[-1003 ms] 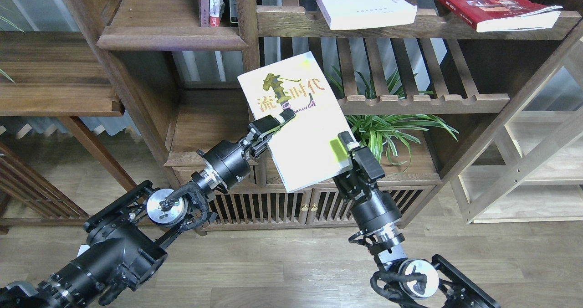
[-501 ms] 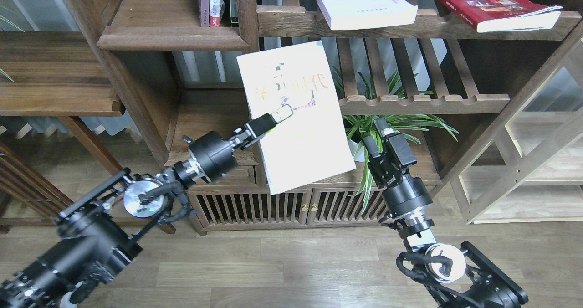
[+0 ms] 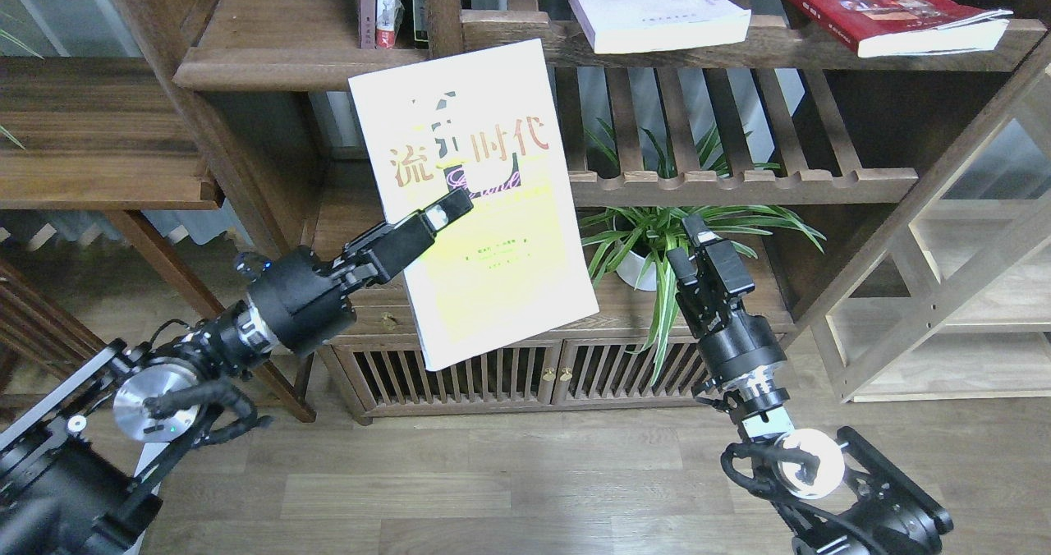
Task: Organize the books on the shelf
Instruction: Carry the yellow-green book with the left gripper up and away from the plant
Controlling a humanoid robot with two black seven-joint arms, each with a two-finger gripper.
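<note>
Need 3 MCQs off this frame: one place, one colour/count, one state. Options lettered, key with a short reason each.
1. Where is the red book?
A. floor
B. top slatted rack, right end
C. cabinet

2. Books lying flat on that rack?
A. two
B. four
C. none

3. The yellow-green book is:
A. lying on the floor
B. held in the air by the left hand
C. gripped by the right hand

Key: 1 B, it lies at top right. 2 A, red book plus white book. 3 B, left hand clamps its cover; right hand is apart from it.
</note>
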